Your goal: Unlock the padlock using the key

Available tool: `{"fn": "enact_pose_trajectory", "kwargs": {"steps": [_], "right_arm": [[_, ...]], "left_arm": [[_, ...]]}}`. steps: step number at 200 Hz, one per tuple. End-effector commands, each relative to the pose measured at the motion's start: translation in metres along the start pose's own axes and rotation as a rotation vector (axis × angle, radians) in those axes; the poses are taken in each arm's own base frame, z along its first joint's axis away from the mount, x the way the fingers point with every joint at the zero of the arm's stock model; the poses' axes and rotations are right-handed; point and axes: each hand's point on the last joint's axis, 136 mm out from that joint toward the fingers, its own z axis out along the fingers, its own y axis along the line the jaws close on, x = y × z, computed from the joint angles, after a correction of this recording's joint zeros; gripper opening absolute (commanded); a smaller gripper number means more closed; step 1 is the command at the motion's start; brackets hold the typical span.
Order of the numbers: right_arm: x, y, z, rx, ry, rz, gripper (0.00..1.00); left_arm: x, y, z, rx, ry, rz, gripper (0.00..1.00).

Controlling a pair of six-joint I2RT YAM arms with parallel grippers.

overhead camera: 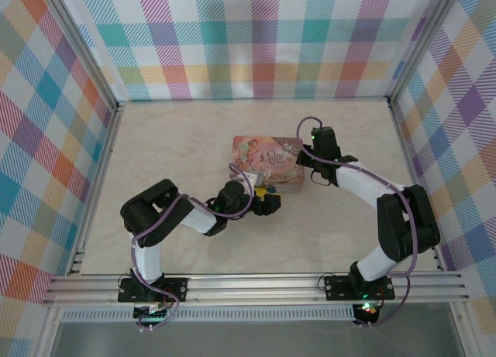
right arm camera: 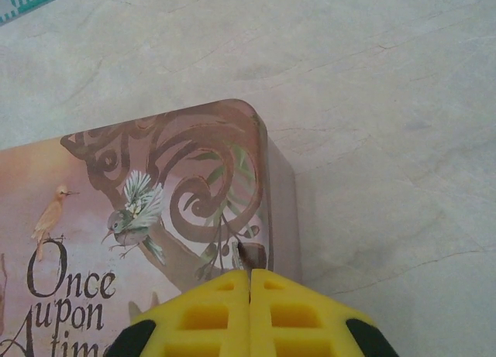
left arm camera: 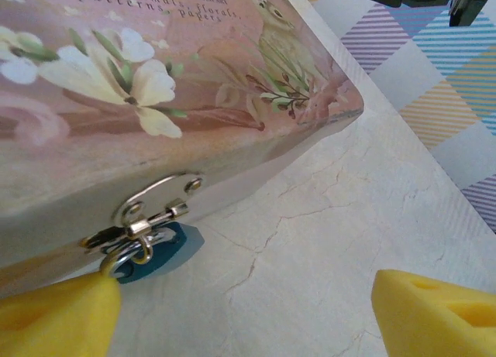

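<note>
The padlock (left arm camera: 161, 253) is tiny, with a dark blue body, and its metal shackle hangs through the hasp (left arm camera: 155, 206) on the front wall of the pink illustrated tin (left arm camera: 155, 78). My left gripper (left arm camera: 248, 318) is open, one yellow finger (left arm camera: 62, 314) just below the padlock and the other far to the right over bare table. My right gripper (right arm camera: 249, 283) hovers over the tin's far right corner (right arm camera: 248, 140), shut on the key (right arm camera: 242, 256). Only the key's thin dark tip pokes out between the pads. From above, the left gripper (overhead camera: 263, 198) is at the tin's (overhead camera: 267, 159) near edge and the right gripper (overhead camera: 314, 157) at its right end.
The tin lies mid-table on a pale marbled top (overhead camera: 194, 132). Checked fabric walls (overhead camera: 256, 39) on metal frames close off the back and both sides. Open tabletop lies left and behind the tin.
</note>
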Motion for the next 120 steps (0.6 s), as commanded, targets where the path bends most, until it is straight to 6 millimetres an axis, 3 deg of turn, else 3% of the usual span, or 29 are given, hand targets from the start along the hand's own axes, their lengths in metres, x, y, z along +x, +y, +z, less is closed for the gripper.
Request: {"fn": "enact_pose_trajectory", "kwargs": {"steps": [1, 36, 62, 78, 120], "right_arm": [[-0.006, 0.004, -0.007, -0.029, -0.03, 0.015, 0.0], [-0.004, 0.005, -0.007, -0.035, -0.024, 0.02, 0.0], [0.0, 0.007, -0.006, -0.049, -0.012, 0.027, 0.0], [0.002, 0.007, -0.006, -0.057, -0.009, 0.033, 0.0], [0.006, 0.008, -0.006, -0.058, -0.005, 0.034, 0.0]], "left_arm": [[-0.019, -0.015, 0.007, 0.079, -0.056, -0.016, 0.81], [-0.016, -0.019, 0.006, 0.117, -0.055, -0.035, 0.75], [-0.013, -0.012, 0.006, 0.09, -0.061, -0.051, 0.85], [-0.012, -0.006, 0.009, 0.064, -0.06, -0.068, 0.85], [0.0, -0.014, 0.018, 0.115, -0.037, -0.095, 0.77]]}}
